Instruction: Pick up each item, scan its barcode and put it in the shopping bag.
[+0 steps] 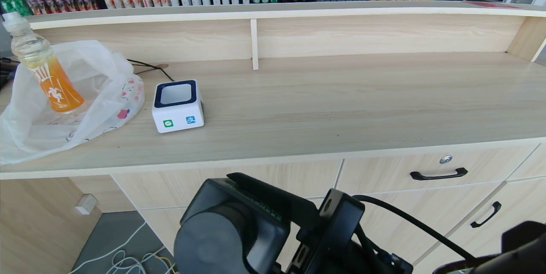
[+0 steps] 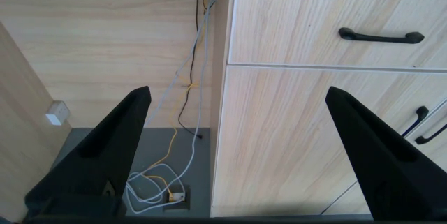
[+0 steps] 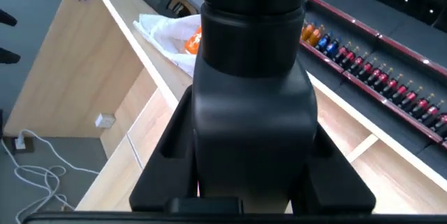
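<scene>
Bottle stood inside shopping bag beside scanner on counter; left gripper was spread wide, holding nothing, facing drawers.

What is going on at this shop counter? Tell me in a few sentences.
The robot's left gripper hangs below the pale wooden counter, facing the drawers, jaws wide open and holding nothing. On the counter, an orange drink bottle stands upright in the white plastic shopping bag, next to the white box scanner with a dark blue rim.
</scene>
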`<state>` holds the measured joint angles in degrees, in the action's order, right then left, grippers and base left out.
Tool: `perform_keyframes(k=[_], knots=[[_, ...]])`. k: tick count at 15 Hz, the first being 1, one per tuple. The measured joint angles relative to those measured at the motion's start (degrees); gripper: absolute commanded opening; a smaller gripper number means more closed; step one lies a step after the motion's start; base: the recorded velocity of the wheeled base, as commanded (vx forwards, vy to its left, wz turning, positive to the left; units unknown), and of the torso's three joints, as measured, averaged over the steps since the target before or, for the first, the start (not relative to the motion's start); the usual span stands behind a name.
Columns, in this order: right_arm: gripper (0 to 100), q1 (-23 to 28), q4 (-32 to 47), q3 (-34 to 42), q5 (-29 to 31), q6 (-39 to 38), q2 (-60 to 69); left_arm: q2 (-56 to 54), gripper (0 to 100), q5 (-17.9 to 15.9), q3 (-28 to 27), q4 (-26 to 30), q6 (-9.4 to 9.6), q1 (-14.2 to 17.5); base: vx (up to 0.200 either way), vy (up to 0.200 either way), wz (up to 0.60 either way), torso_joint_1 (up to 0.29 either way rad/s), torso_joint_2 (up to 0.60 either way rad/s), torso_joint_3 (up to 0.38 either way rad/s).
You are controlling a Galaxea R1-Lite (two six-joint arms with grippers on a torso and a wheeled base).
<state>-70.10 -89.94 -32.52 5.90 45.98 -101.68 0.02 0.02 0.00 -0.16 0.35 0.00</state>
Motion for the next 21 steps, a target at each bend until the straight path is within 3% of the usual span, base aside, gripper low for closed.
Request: perform_keyframes(k=[9, 13, 19, 21], knots=[[0, 3.67, -0.07, -4.79, 11.78, -22.86, -2.28, 0.0, 100, 0.0, 0.0, 0.0, -0.02, 0.0, 0.0, 0.0, 0.0, 0.0, 0.0, 0.0], [0, 7.47, 0.02, -6.94, 12.08, -29.07, -3.19, 0.0, 100, 0.0, 0.0, 0.0, -0.02, 0.0, 0.0, 0.0, 0.0, 0.0, 0.0, 0.0], [0, 17.42, 0.02, -9.37, 11.72, -35.58, -4.05, 0.0, 100, 0.0, 0.0, 0.0, -0.02, -0.02, 0.0, 0.0, 0.0, 0.0, 0.0, 0.0], [0, 18.88, -0.02, -9.48, 8.19, -35.67, -4.44, 0.0, 100, 0.02, 0.0, 0.0, 0.07, 0.0, 0.0, 0.0, 0.0, 0.0, 0.0, 0.0]])
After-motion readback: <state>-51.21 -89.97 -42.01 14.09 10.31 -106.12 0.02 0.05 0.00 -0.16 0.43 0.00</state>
